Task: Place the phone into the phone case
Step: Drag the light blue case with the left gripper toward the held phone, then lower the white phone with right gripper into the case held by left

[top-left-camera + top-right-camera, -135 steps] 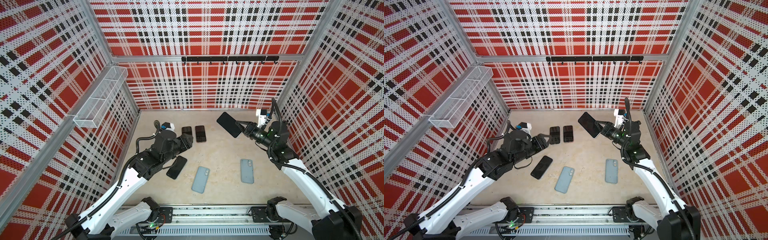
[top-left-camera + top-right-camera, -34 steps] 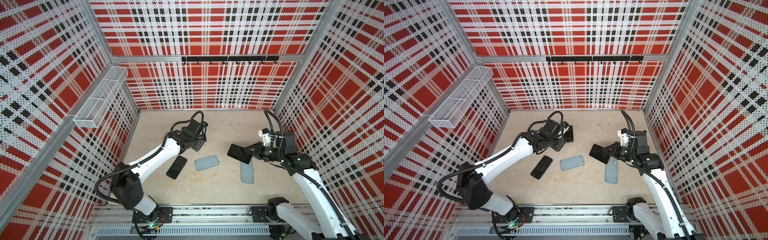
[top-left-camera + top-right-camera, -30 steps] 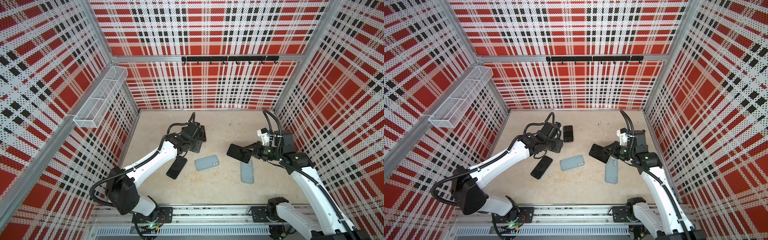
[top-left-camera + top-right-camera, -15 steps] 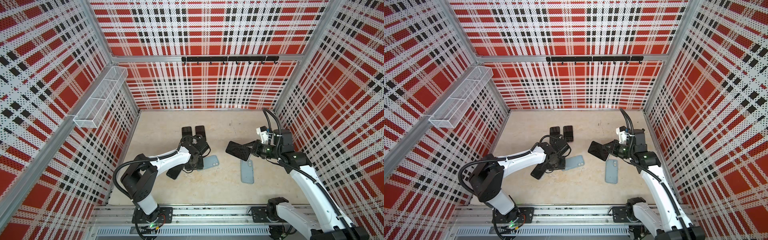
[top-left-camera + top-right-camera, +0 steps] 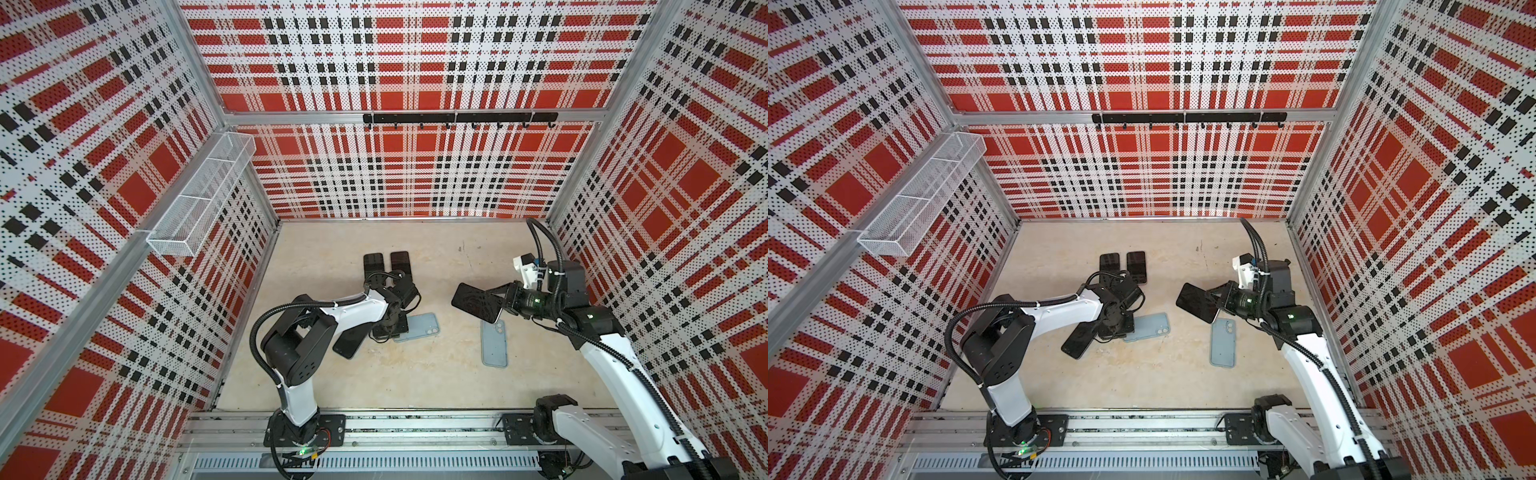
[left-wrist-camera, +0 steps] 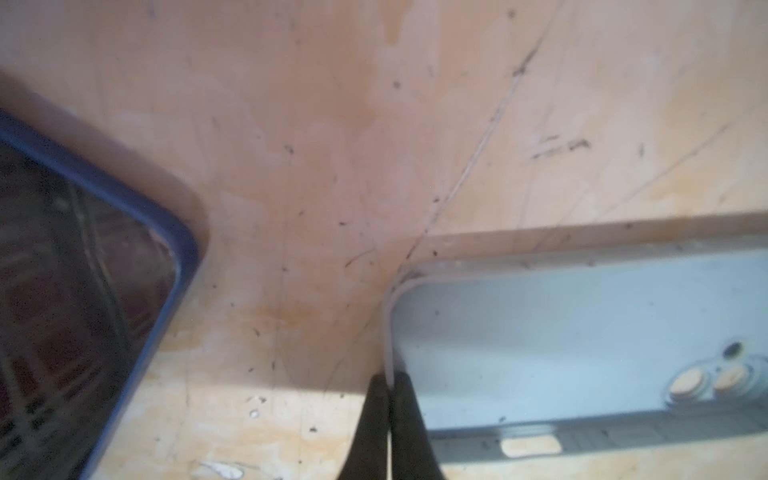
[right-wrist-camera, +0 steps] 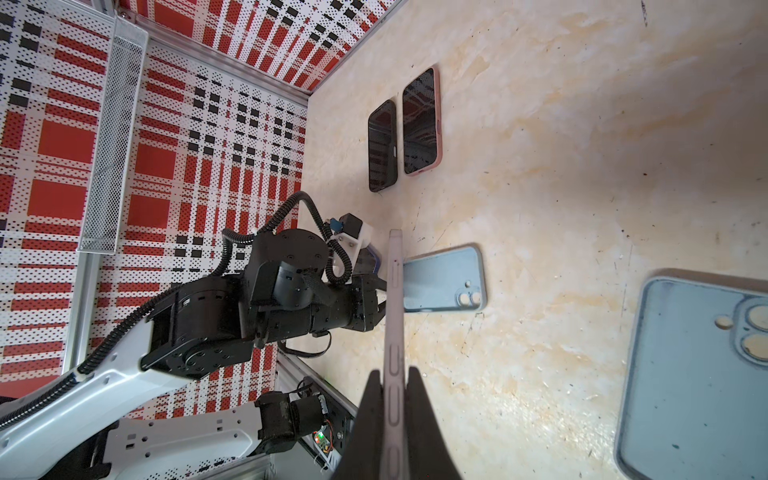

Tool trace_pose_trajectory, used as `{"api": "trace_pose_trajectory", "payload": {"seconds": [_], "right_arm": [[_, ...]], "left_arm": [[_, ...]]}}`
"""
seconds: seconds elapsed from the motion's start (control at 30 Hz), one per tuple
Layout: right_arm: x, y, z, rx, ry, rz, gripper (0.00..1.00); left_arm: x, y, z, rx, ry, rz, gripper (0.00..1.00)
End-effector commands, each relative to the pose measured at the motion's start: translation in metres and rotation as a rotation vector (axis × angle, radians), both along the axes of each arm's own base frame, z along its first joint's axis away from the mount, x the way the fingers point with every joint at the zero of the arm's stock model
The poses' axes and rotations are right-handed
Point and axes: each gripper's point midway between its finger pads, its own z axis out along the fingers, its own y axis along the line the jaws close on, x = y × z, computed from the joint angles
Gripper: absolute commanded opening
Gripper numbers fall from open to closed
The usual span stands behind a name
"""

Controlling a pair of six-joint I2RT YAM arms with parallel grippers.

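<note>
left gripper (image 6: pixel 390 377) is pinching the blue case (image 6: pixel 582 332) by its end rim, right gripper (image 7: pixel 393 374) clamped on the phone (image 7: pixel 395 299) sticking straight out ahead.

From the crosswise case (image 5: pixel 422 326) on my table (image 5: pixel 415 386) I see a flat phone (image 5: pixel 347 344) just left, another case (image 5: pixel 494 343) to the right — a pair of phones (image 5: pixel 400 262) behind.
</note>
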Motion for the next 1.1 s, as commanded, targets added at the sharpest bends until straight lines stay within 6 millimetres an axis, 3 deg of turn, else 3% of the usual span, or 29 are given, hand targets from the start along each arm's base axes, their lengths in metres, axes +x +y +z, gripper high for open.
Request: {"api": "trace_pose_trajectory", "payload": {"seconds": [0.0, 0.23, 0.43, 0.6, 0.9, 1.07], "right_arm": [[0.005, 0.004, 0.018, 0.032, -0.068, 0.019, 0.00], [0.005, 0.018, 0.006, 0.092, 0.010, 0.089, 0.00], [-0.005, 0.058, -0.018, 0.111, 0.086, 0.229, 0.00], [0.000, 0.073, -0.035, 0.154, 0.098, 0.243, 0.00], [0.014, 0.106, -0.072, 0.198, 0.154, 0.332, 0.00], [0.021, 0.139, -0.095, 0.204, 0.202, 0.400, 0.00]], "left_arm": [[0.005, 0.010, 0.001, 0.112, -0.022, -0.109, 0.00], [0.006, 0.033, 0.001, 0.161, -0.007, -0.199, 0.00], [0.010, 0.023, 0.001, 0.103, -0.016, -0.244, 0.02], [0.016, 0.014, 0.016, -0.050, -0.045, -0.180, 0.24], [0.044, 0.015, 0.107, -0.470, -0.286, -0.064, 0.71], [0.041, 0.027, 0.105, -0.658, -0.309, -0.017, 0.79]]}}
